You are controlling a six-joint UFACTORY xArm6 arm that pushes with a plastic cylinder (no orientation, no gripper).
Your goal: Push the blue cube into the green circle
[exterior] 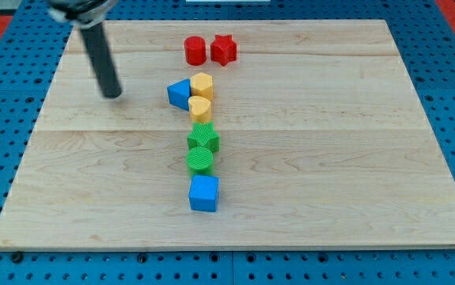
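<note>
The blue cube sits on the wooden board just below the green circle, close to it or touching. A green star lies directly above the circle. My tip is moving at or just over the board in the upper left, far up and to the left of the blue cube, with the rod rising toward the view's top left.
A yellow heart, a yellow hexagon and a blue triangular block cluster above the green star. A red cylinder and a red star sit near the top edge. The board lies on a blue pegboard.
</note>
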